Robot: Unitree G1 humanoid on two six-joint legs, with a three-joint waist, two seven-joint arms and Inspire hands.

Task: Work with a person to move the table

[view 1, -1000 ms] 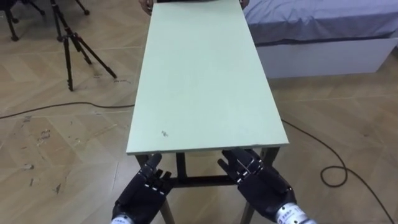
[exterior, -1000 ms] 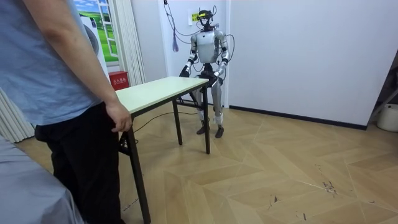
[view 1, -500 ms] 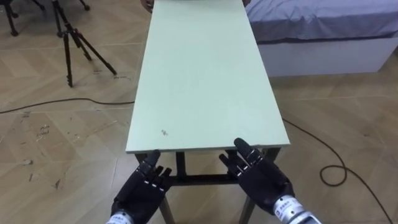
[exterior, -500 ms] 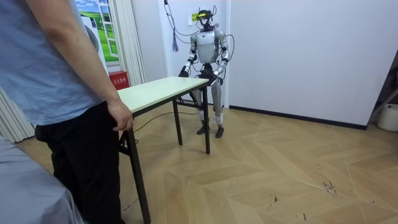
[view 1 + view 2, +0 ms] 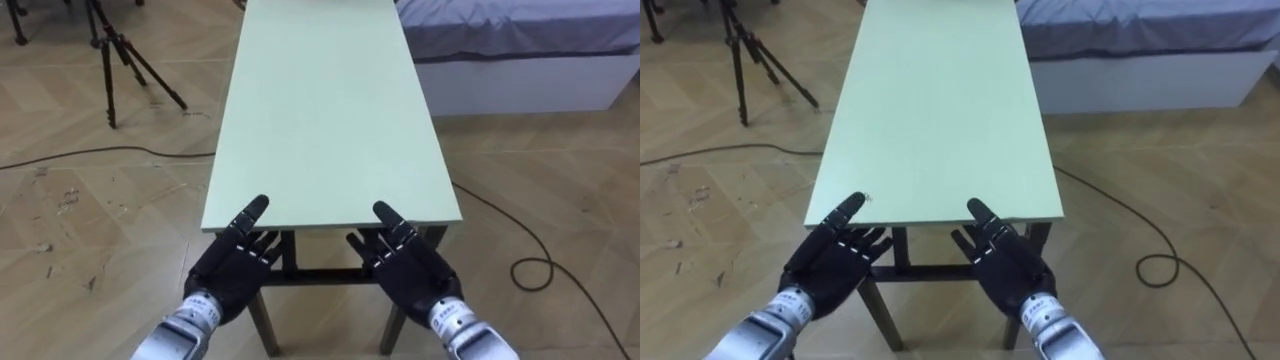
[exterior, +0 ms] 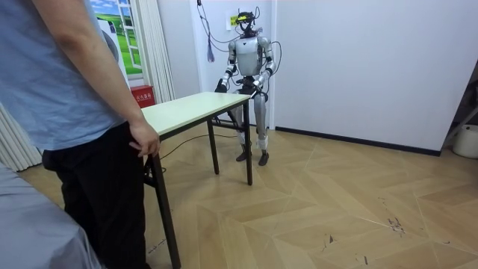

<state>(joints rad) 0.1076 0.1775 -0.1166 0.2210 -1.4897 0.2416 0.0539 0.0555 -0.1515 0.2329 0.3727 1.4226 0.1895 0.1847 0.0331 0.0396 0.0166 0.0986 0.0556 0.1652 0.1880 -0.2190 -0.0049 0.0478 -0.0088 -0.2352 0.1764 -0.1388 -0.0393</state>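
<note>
The long table with a pale green top (image 5: 325, 110) stretches away from me on dark legs. Both hands are at its near short edge. My left hand (image 5: 232, 277) is open at the left corner, its thumb reaching up over the top and its fingers straight below the edge. At the right corner my right hand (image 5: 412, 272) is open in the same way. In the room view I stand at one end of the table (image 6: 196, 105), and a person (image 6: 75, 90) stands at the other end with a hand (image 6: 143, 140) on it.
A black tripod (image 5: 115, 60) stands on the wood floor to the table's left, with a cable (image 5: 100, 155) running past it. On the right, a low bed (image 5: 520, 50) lies close to the table and a second cable (image 5: 525, 255) loops over the floor. A wall is behind me.
Both hands have risen from below the near edge until their thumbs lie over the table top. The person's hand stays at the far end.
</note>
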